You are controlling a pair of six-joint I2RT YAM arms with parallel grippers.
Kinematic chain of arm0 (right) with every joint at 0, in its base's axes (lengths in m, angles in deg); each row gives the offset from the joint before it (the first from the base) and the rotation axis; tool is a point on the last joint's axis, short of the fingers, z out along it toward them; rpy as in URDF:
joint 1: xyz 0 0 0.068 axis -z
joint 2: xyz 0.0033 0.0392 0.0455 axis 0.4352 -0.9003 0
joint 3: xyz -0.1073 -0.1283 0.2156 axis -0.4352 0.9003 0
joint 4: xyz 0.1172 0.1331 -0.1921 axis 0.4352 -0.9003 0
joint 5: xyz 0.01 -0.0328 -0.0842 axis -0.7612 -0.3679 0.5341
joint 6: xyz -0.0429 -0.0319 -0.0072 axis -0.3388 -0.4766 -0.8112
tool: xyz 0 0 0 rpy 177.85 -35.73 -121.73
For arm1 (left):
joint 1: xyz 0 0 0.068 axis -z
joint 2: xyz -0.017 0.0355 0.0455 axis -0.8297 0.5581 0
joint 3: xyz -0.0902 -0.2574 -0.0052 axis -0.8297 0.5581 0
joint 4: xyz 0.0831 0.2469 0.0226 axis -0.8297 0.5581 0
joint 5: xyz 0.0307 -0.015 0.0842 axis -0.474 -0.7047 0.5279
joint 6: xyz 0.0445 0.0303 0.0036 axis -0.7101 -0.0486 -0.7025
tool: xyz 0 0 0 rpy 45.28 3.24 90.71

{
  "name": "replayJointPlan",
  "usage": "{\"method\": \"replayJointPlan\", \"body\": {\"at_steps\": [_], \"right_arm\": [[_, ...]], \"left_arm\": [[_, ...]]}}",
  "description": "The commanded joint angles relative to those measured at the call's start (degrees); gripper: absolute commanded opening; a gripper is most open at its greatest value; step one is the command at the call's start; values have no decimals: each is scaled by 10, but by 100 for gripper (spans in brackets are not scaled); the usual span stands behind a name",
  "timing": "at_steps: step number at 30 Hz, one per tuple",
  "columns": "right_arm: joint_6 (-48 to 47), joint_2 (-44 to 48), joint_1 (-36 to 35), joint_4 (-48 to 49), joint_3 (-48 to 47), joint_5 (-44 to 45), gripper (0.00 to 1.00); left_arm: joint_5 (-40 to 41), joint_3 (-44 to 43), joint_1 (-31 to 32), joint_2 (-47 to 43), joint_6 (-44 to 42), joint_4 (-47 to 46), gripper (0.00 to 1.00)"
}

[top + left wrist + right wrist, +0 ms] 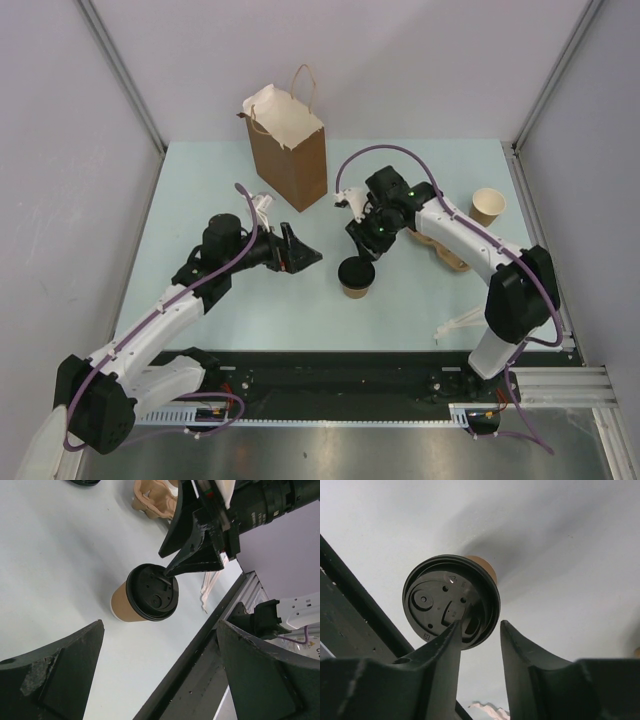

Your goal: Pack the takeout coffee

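The takeout coffee [356, 277] stands upright on the pale surface [200, 190] with its black lid on, near the middle and towards the near edge. The right fingers [445, 650] hang just above it, parted with nothing between them; one tip sits over the lid's rim, and contact cannot be told. The left fingers [65, 665] are spread wide and empty, to the cup's left and pointing at it. A moulded-pulp carrier tray [152, 500] lies beyond to the right, an open paper cup [489, 206] past it, and the brown paper bag [290, 150] stands at the back.
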Motion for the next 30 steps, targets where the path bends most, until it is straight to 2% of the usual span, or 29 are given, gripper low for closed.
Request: {"method": "replayJointPlan", "body": {"at_steps": [1,6,9,11,12,13,15,17,18,20,21,23,24,27,30], "right_arm": [[-1,61,21,-9,-8,-29,47],[3,107,60,-16,-11,-84,68],[32,128,89,-32,-9,-143,80],[63,136,117,-30,-2,-179,82],[100,137,130,-23,14,-235,82],[118,137,147,-17,23,-273,80],[159,132,175,3,49,-367,74],[180,121,174,21,62,-400,69],[206,117,173,32,69,-428,62],[242,116,171,78,100,-449,56],[262,118,169,97,111,-460,49],[326,122,167,148,135,-460,41],[337,121,166,156,138,-455,30],[369,118,154,179,153,-430,12],[378,112,148,184,166,-403,3]], "left_arm": [[-27,-8,4,-4,-10,-18,100],[-46,-11,35,-9,-30,-27,99],[-116,-27,53,22,-35,-27,100],[-135,-47,64,50,-39,-24,100],[-151,-51,64,59,-36,-32,100],[-183,-57,65,67,-30,-43,100],[-197,-62,68,92,-4,-63,100],[-211,-63,69,119,21,-81,98],[-219,-64,69,129,31,-103,89],[-241,-66,69,155,60,-128,77],[-241,-67,70,162,68,-145,62],[-235,-77,73,186,85,-152,48],[-235,-87,73,195,90,-154,36],[-246,-105,76,232,105,-162,22],[-231,-108,80,262,115,-173,11]]}}
